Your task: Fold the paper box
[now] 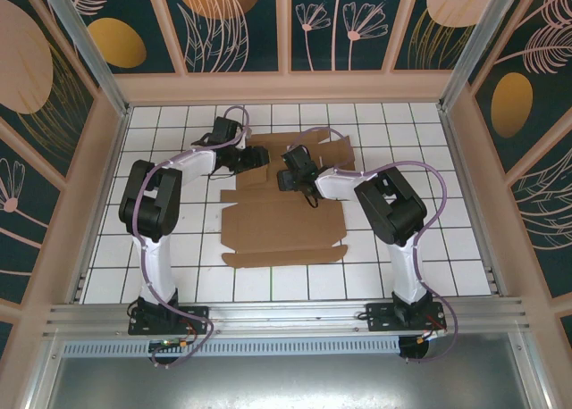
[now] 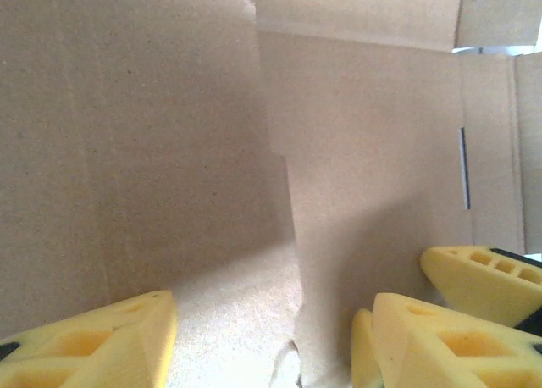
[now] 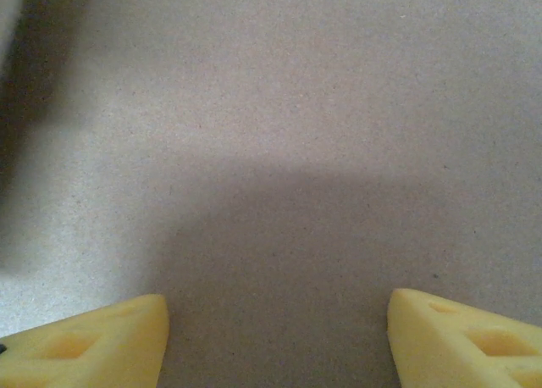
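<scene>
The paper box [image 1: 281, 226] is a flat brown die-cut cardboard sheet lying in the middle of the white table, with its far flaps partly raised. My left gripper [image 1: 256, 156] hovers at the sheet's far left part. In the left wrist view its yellow fingers stand wide apart, open [image 2: 275, 320], with the edge of a raised cardboard panel [image 2: 169, 151] between them. My right gripper [image 1: 290, 172] is close beside it over the far middle. Its fingers are open [image 3: 278, 307] just above plain flat cardboard [image 3: 279, 108], holding nothing.
The white tiled table [image 1: 429, 239] is walled by wooden panels [image 1: 286, 87] at the back and both sides. An aluminium rail [image 1: 286, 315] with both arm bases runs along the near edge. Bare tiles lie left and right of the sheet.
</scene>
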Controlling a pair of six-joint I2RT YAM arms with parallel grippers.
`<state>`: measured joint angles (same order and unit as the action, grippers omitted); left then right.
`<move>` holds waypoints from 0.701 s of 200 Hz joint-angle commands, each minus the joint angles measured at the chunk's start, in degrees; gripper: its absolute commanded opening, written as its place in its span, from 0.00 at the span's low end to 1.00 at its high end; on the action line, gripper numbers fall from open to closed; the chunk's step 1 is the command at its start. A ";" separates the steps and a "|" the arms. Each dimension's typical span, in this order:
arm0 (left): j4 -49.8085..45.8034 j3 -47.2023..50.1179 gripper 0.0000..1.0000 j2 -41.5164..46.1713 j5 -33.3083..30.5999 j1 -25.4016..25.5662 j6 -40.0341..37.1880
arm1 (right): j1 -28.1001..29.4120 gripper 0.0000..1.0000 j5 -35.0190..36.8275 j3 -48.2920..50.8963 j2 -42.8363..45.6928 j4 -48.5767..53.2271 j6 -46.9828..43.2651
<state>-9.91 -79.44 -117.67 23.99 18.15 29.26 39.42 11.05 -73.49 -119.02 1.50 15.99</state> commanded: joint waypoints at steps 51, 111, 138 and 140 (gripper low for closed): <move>-10.58 -2.20 0.67 4.33 -12.05 -2.64 -4.70 | 0.85 0.70 -4.02 4.41 -3.13 11.60 3.08; -11.54 0.52 0.66 8.84 -15.56 -5.11 -5.89 | 0.84 0.70 -3.67 4.68 -2.91 11.25 2.73; -8.91 2.09 0.69 12.35 -14.13 -6.12 -4.09 | 0.89 0.69 -3.79 5.02 -2.81 11.16 2.56; -8.72 2.21 0.69 12.52 -14.01 -6.24 -4.00 | 0.87 0.70 -3.76 5.07 -2.78 11.09 2.56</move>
<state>-19.92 -78.52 -109.43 9.80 12.80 24.47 39.44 11.09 -72.60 -118.74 0.36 15.99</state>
